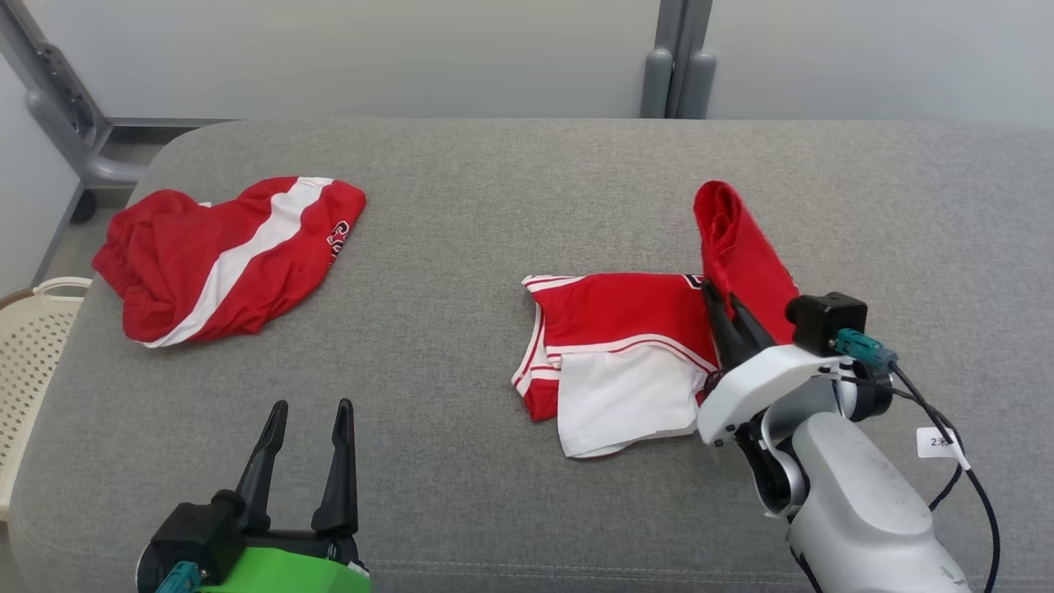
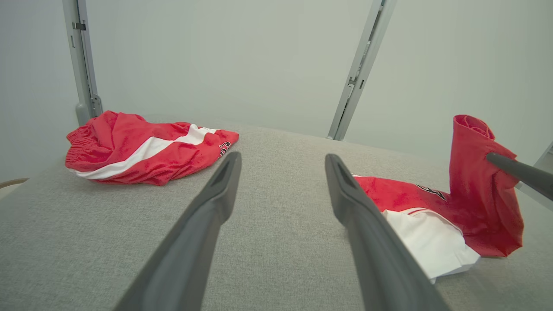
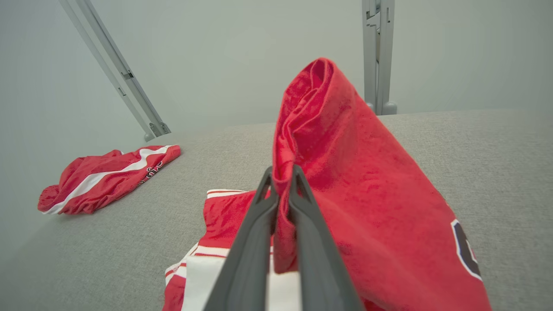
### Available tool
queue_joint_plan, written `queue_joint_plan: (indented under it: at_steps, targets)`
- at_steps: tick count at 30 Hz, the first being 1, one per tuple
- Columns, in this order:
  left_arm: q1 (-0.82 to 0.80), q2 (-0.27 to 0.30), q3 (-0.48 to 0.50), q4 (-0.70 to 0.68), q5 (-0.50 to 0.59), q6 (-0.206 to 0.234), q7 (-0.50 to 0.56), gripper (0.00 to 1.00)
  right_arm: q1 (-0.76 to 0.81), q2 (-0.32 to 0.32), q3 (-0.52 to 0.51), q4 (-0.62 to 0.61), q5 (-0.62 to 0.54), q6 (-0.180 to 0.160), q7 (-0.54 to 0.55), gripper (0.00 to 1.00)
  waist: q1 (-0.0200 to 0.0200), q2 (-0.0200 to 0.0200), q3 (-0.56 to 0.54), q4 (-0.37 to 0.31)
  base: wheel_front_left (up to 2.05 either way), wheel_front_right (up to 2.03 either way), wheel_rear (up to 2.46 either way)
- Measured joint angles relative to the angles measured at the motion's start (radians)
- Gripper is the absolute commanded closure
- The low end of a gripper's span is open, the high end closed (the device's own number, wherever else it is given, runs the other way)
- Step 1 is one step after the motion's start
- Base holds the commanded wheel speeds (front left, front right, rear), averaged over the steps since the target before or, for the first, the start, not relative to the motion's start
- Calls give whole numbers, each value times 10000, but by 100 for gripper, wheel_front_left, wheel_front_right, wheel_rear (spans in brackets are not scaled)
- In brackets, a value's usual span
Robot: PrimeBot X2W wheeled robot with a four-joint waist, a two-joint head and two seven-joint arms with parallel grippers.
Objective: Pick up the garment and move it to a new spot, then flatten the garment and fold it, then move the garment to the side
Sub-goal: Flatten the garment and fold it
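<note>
A cream basket (image 1: 33,346) is cut off at the head view's left edge. On the garment (image 3: 367,194), a black emblem (image 3: 465,250) curls out of sight round the edge. Print on the cable tag (image 1: 939,442), possibly a numeral, is unreadable.

The left tool (image 1: 312,405) has long dark tapering fingers (image 1: 339,461) on a black base with a green housing (image 1: 280,575). The right tool (image 1: 723,298) has a white wrist (image 1: 762,383), black camera box (image 1: 827,319), teal plug (image 1: 865,346), black cable (image 1: 967,469) and white tag (image 1: 939,442).

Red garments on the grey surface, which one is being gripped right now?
The right-hand garment: the right gripper pinches its raised red flap. The left garment lies crumpled, untouched.
</note>
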Motion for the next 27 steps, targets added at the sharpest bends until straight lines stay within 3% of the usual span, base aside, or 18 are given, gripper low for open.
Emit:
queue_joint_plan:
  at_steps: [18,27]
  targets:
    - [-127,-117,-52,226,42,-8,0,0,-990,19,2552,2031,2263,0,-445,100,0,0,60,1183,0,0,0]
    - [-176,-136,-130,412,42,-10,0,0,-1119,12,2892,2573,2420,-2,-449,100,0,0,24,1417,0,0,0]
